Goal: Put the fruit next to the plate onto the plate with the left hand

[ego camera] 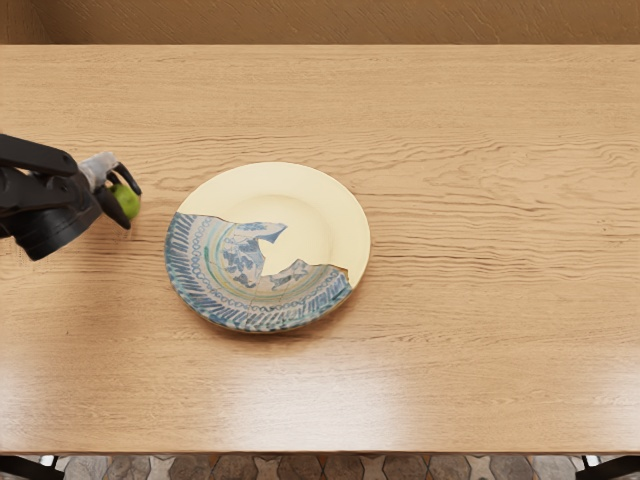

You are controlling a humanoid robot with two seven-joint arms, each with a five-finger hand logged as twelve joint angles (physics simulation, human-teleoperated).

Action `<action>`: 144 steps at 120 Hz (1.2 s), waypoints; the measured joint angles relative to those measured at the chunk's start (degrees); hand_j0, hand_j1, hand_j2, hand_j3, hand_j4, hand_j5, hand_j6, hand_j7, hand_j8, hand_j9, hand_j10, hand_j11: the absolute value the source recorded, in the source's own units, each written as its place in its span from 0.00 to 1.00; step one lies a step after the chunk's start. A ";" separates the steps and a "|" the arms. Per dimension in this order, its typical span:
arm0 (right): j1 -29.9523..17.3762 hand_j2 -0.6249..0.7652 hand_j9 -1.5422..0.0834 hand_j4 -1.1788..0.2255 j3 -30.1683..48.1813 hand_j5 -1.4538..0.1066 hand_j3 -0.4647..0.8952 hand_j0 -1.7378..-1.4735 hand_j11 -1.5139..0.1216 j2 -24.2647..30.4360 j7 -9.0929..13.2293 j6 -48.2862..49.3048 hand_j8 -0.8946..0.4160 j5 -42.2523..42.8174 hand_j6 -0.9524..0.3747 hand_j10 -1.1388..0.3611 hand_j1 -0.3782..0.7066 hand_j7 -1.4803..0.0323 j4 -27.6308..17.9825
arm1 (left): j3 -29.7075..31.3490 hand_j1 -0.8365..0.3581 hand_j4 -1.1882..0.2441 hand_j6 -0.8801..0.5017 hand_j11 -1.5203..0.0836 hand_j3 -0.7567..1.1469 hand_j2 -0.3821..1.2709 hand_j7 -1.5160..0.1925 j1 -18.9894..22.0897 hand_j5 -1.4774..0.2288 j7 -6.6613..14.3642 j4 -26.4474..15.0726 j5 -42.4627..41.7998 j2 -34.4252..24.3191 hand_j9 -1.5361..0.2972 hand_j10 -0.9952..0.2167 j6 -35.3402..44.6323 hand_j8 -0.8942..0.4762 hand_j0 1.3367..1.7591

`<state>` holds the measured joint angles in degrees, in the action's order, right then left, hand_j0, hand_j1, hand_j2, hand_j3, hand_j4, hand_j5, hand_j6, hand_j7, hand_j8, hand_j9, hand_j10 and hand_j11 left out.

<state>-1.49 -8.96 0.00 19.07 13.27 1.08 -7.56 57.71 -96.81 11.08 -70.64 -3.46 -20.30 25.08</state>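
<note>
Fruit in hand, plate not yet reached.
We see the left hand (108, 190) curled around the small green fruit (127, 202), just left of the plate (305, 195); we judge that carrying it over and releasing it remain.

Left hand (110, 188) clasps the green fruit (127, 202), fingers curled.

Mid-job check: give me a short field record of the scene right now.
left hand: enters from the left edge, fingers curled around the green fruit
green fruit: left of the plate, not yet on it
lifted or resting: cannot tell
plate: patterned, mid wooden table
right hand: not in view
</note>
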 joint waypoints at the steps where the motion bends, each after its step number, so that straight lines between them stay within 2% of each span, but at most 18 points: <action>1: 0.00 0.45 0.95 0.84 0.00 0.93 0.34 0.30 0.93 0.00 0.00 0.00 0.68 0.00 0.72 0.76 0.03 0.98 0.00 | -0.01 0.47 0.41 0.27 0.45 0.40 0.33 0.42 -0.30 0.40 0.00 -0.02 -0.02 0.00 0.40 0.32 -0.11 0.29 0.76; 26: 0.00 0.45 0.95 0.84 0.00 0.93 0.34 0.30 0.93 0.00 0.00 0.00 0.68 0.02 0.72 0.76 0.03 0.98 0.00 | -0.52 0.46 0.41 0.28 0.45 0.40 0.34 0.42 -5.83 0.39 0.09 -0.91 -0.46 1.36 0.40 0.32 -3.55 0.29 0.76; 44: 0.00 0.45 0.95 0.84 0.00 0.93 0.34 0.30 0.93 0.00 0.00 0.00 0.68 0.01 0.72 0.76 0.03 0.98 0.00 | -1.11 0.47 0.41 0.27 0.45 0.40 0.33 0.42 -9.98 0.39 0.23 -1.88 -1.95 7.12 0.40 0.32 -5.20 0.29 0.76; 69: 0.00 0.45 0.95 0.84 0.00 0.93 0.34 0.30 0.93 0.00 0.00 0.00 0.68 0.03 0.72 0.76 0.03 0.98 0.00 | -3.41 0.46 0.41 0.27 0.45 0.40 0.38 0.42 -11.43 0.39 0.50 -2.72 -5.45 14.99 0.40 0.32 -5.78 0.28 0.76; 73: 0.00 0.45 0.95 0.84 0.00 0.93 0.34 0.30 0.93 0.00 0.00 0.00 0.68 0.03 0.72 0.76 0.03 0.98 0.00 | -3.70 0.45 0.42 0.28 0.45 0.40 0.41 0.42 -11.39 0.38 0.52 -2.83 -5.86 15.56 0.40 0.32 -5.82 0.28 0.76; 83: 0.00 0.45 0.95 0.84 0.00 0.93 0.34 0.30 0.93 0.00 0.00 0.00 0.68 0.02 0.72 0.76 0.03 0.98 0.00 | -4.38 0.45 0.43 0.29 0.46 0.40 0.39 0.42 -11.05 0.39 0.56 -2.99 -6.33 15.82 0.41 0.33 -5.88 0.29 0.76; 114: 0.00 0.45 0.95 0.84 0.00 0.93 0.34 0.30 0.93 0.00 0.00 0.00 0.68 0.02 0.72 0.76 0.03 0.98 0.00 | -5.67 0.77 0.67 0.49 0.75 0.40 0.29 0.70 -11.28 0.68 0.45 -2.84 -6.41 14.33 0.67 0.62 -6.11 0.50 0.76; 128: 0.00 0.45 0.95 0.84 0.00 0.93 0.34 0.30 0.93 0.00 0.00 0.00 0.68 0.02 0.72 0.76 0.03 0.98 0.00 | -6.87 0.86 0.73 0.55 0.83 0.40 0.26 0.78 -11.29 0.75 0.44 -2.66 -6.12 7.48 0.74 0.70 -8.16 0.56 0.76; 144: 0.00 0.45 0.95 0.84 0.00 0.93 0.34 0.30 0.93 0.00 0.00 0.00 0.68 0.02 0.72 0.76 0.03 0.98 0.00 | -8.20 0.92 0.77 0.59 0.88 0.40 0.25 0.83 -11.16 0.80 0.43 -2.47 -5.99 -2.05 0.78 0.76 -9.14 0.60 0.76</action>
<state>-1.49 -8.96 0.00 19.07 13.27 1.10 -7.56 49.51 -107.97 11.51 -73.11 -9.46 -22.35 15.94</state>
